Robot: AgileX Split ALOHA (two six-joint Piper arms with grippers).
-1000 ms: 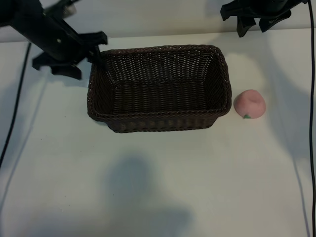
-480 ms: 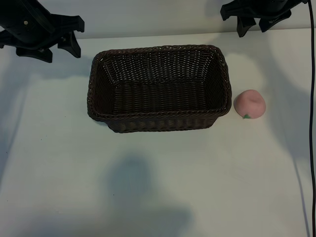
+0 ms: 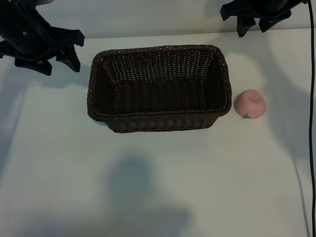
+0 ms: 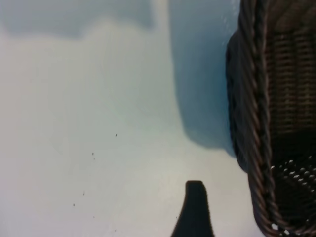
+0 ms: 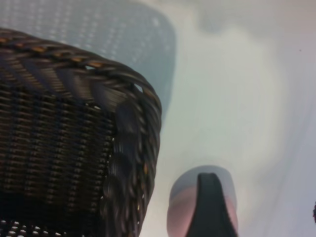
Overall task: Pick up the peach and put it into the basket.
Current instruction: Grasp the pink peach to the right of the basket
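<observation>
The pale-pink peach (image 3: 249,104) lies on the white table just right of the basket (image 3: 158,49), a dark-brown wicker one that holds nothing. My left gripper (image 3: 58,60) hovers open beyond the basket's far left corner, with nothing between its fingers. My right gripper (image 3: 253,28) hangs open at the far right, behind the peach and well apart from it. In the right wrist view one dark finger (image 5: 210,207) overlaps the peach (image 5: 178,210), with the basket's corner (image 5: 133,148) beside it. The left wrist view shows one finger (image 4: 195,212) near the basket's braided rim (image 4: 252,123).
A black cable runs down the table's right edge (image 3: 312,123). The white tabletop (image 3: 158,187) stretches in front of the basket, crossed by soft shadows.
My left gripper has drawn back from the basket's far left corner toward the left, then settled slightly lower. The right arm, the peach and the basket have not moved.
</observation>
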